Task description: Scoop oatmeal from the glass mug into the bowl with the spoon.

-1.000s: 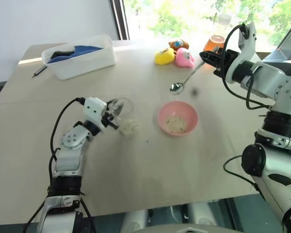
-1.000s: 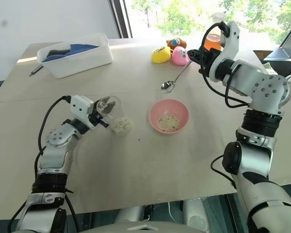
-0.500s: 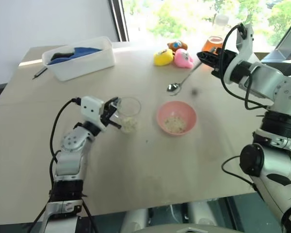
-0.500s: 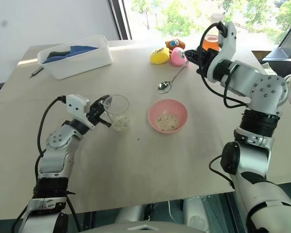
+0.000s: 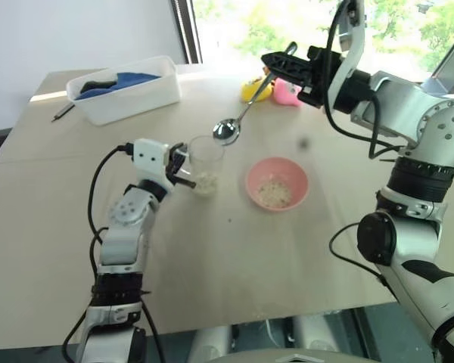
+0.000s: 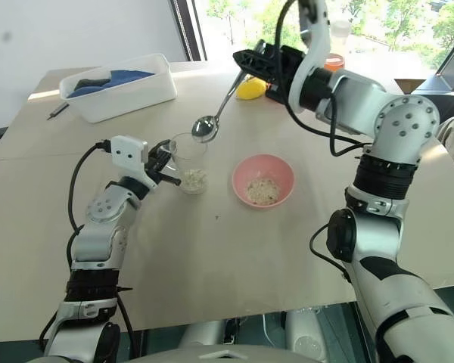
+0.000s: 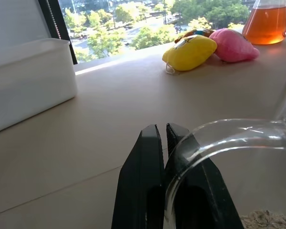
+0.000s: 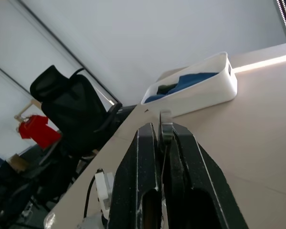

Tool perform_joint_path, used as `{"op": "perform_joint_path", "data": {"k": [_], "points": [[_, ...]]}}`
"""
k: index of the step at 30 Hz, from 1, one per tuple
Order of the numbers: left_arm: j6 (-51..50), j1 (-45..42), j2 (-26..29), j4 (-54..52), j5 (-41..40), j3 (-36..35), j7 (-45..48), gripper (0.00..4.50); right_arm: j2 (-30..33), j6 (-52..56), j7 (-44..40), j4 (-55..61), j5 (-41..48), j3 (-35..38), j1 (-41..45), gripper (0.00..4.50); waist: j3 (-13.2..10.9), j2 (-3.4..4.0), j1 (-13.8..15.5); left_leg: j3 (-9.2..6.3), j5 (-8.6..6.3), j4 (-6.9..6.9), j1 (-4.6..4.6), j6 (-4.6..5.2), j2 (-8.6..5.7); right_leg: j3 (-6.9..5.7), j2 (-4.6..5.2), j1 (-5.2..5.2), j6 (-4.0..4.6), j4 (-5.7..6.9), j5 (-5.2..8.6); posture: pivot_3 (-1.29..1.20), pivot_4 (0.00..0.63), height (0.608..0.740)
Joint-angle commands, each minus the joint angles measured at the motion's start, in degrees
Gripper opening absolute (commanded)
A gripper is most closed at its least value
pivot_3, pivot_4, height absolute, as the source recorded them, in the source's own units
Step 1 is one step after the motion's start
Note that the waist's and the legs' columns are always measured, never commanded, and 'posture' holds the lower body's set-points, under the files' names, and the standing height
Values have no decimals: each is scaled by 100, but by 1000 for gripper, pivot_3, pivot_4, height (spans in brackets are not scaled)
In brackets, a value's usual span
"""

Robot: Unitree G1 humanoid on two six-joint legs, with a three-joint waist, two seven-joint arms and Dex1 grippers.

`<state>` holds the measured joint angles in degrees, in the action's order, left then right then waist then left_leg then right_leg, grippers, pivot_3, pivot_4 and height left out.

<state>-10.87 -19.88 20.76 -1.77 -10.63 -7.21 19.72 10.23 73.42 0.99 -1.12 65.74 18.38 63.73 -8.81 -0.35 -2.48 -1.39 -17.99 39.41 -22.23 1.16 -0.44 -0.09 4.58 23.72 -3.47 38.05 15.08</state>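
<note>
The right end effector (image 5: 275, 64), pinching the slim shiny silver spoon (image 5: 227, 130), has swung it left over the clear glass mug (image 5: 205, 162) mid-frame, pinched upright by the left end effector (image 5: 180, 168), ready to scoop.

Beyond my right gripper (image 5: 276, 63) a wide window (image 5: 303, 23) lets bright daylight and green trees (image 7: 133, 36) in across the pale wooden table (image 5: 234, 257), and a dark window post (image 5: 183, 30) rises at its left edge. Off past my left gripper (image 6: 169, 160), a plain white wall (image 5: 76, 30) stands behind the table's far corner. Out to that side, below the table's edge, a black office chair (image 8: 71, 109) sits by the wall with something red (image 8: 35, 131) hanging just beside it.
</note>
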Motion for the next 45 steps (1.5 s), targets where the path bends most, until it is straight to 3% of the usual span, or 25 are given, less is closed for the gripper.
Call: {"op": "perform_joint_path", "data": {"k": [1, 8, 15, 24, 33, 45], "points": [[52, -81, -9, -356, 15, -5, -40, 55, 60, -414, -432, 108, -426, -414, -67, 0, 0, 0, -2, 0, 0, 0, 0, 0, 0, 0, 0, 0, 0, 0, 0, 0, 150, 740], [25, -65, 16, -446, 23, 19, -25, 55, 149, -1114, -1280, 104, -1537, -1573, -343, 0, 0, 0, -10, -2, 0, -1, 1, -1, 0, 0, -2, 3, 0, -5, 0, 0, 150, 740], [24, -91, 48, -419, 41, 31, 25, 55, -194, -1601, -1717, -16, -2427, -2517, -755, 0, 0, 0, -7, -4, 1, -1, 1, -1, -2, 0, -1, 3, 0, -6, 0, 0, 150, 740], [-28, -62, 38, -481, 36, 15, 41, 55, -395, -1826, -2149, -81, -3001, -2862, -972, 0, 0, 0, -6, -8, 1, 0, 0, -3, -3, -2, -1, 3, 0, -7, 0, 0, 150, 740], [-14, -62, -36, -434, 35, 44, 26, 55, -890, -1206, -1903, 67, -2806, -2438, -1167, 0, 0, 0, -5, -10, 2, 0, 1, -4, -3, -2, 0, 4, 0, -5, 0, 0, 150, 740], [92, -61, -159, -278, 118, 80, 60, 55, -1381, -99, -1030, -273, -2131, -506, -656, 0, -1, 1, -6, -10, 2, -1, 1, -5, -5, -2, 0, 4, 0, -5, 0, 0, 150, 740]]}}
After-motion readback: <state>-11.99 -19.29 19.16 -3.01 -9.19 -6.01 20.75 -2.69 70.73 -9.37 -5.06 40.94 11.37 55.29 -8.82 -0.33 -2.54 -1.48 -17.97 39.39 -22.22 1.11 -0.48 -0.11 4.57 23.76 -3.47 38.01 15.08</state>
